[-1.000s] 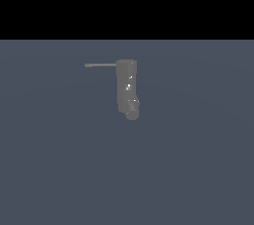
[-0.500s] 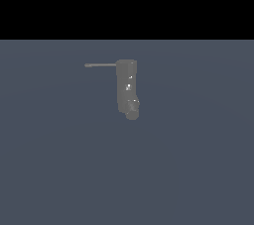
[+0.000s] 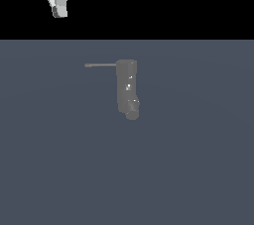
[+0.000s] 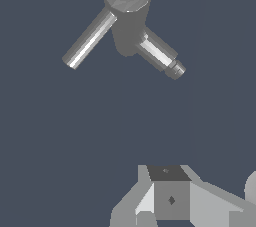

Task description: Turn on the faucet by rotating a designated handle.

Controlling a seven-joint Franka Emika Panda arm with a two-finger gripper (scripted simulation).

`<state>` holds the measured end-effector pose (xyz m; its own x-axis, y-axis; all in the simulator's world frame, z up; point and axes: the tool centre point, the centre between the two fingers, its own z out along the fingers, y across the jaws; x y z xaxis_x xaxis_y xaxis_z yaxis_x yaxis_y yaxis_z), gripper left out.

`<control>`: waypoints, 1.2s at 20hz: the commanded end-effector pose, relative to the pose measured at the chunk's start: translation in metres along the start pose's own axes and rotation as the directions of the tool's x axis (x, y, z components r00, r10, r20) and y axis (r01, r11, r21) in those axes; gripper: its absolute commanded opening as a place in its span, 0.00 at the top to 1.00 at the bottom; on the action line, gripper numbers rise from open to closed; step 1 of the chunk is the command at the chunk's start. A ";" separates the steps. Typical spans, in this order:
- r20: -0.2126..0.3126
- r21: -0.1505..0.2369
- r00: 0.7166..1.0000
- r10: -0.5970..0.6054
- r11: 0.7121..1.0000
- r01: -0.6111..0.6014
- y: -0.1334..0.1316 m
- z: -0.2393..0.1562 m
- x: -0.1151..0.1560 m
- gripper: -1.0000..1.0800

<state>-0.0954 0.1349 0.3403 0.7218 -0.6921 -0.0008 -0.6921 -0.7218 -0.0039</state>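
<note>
Where the wrist view shows the faucet [image 4: 127,13] top-down, the exterior view — side-on.

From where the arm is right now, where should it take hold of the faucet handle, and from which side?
Probably near the free tip of the handle, the thin straight rod sticking out sideways from the top of the faucet toward the exterior view's left. Coming from above with fingers straddling the rod suits its slim horizontal shape. The hand hangs high and clear of it.

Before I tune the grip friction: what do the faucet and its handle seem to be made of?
Both look like dull grey metal, though a render leaves that open. The faucet is matte with pale specks on its face; the handle carries a bright streak along its length, like brushed steel.
</note>
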 end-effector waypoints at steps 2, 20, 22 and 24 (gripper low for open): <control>0.001 0.002 0.998 0.064 0.998 -0.064 -0.017 0.013 0.008 1.00; -0.001 0.000 0.922 0.387 0.922 -0.387 -0.095 0.082 0.072 1.00; -0.002 -0.001 0.905 0.426 0.905 -0.426 -0.103 0.091 0.082 1.00; -0.003 -0.001 0.887 0.462 0.887 -0.462 -0.110 0.100 0.092 1.00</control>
<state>0.0378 0.1521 0.2475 0.3504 -0.9366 -0.0011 -0.9366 -0.3504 -0.0018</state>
